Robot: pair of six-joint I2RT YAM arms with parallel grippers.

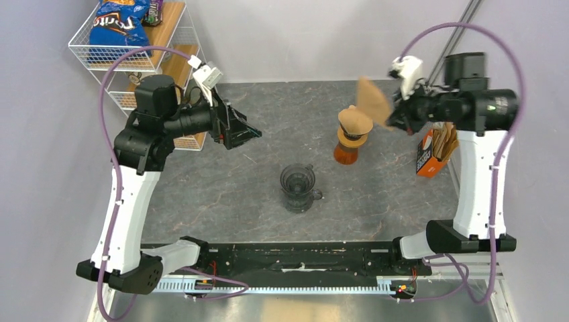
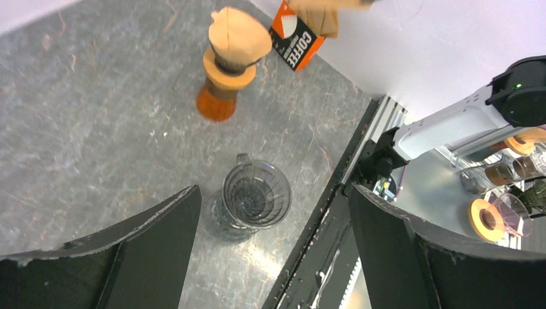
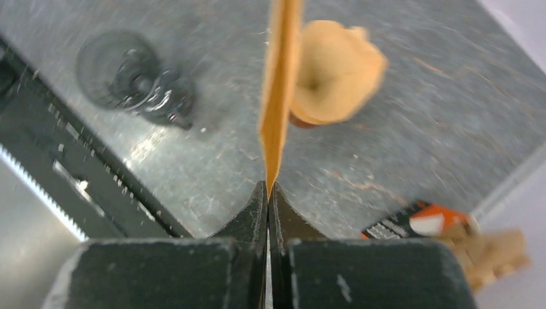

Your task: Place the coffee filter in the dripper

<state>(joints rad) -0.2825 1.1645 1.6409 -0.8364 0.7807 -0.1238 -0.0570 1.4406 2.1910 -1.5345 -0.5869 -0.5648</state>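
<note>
Up over the far right of the grey table [image 1: 221, 194], the right gripper [image 1: 391, 115] hangs in the air, fingers pinched tight together on the bottom edge of a tan coffee filter [image 1: 373, 99]. Filter is flat and folded, standing up from the fingertips; right wrist view shows it edge-on as a thin strip, picture blurred. It touches nothing but the fingers. Just beside and below it in the top view stands an amber brewer [image 1: 350, 137], upright, wooden collar, with another tan paper [image 1: 355, 121] already seated in its top. Clear dripper [image 1: 298, 188] sits upright near table centre, well apart from the held filter, handle toward the near right; left wrist view looks straight down into its ribbed cone. Left gripper [image 1: 251, 134] hovers above the left half of the table, angled toward the centre, fingers spread wide and closed on nothing, the dripper showing between them in its own camera. Orange filter box [image 1: 429, 153] leans at the right edge, tan papers sticking out. Wire rack [image 1: 100, 64] at far left corner, blue chip bag [image 1: 117, 23] on top shelf.
</note>
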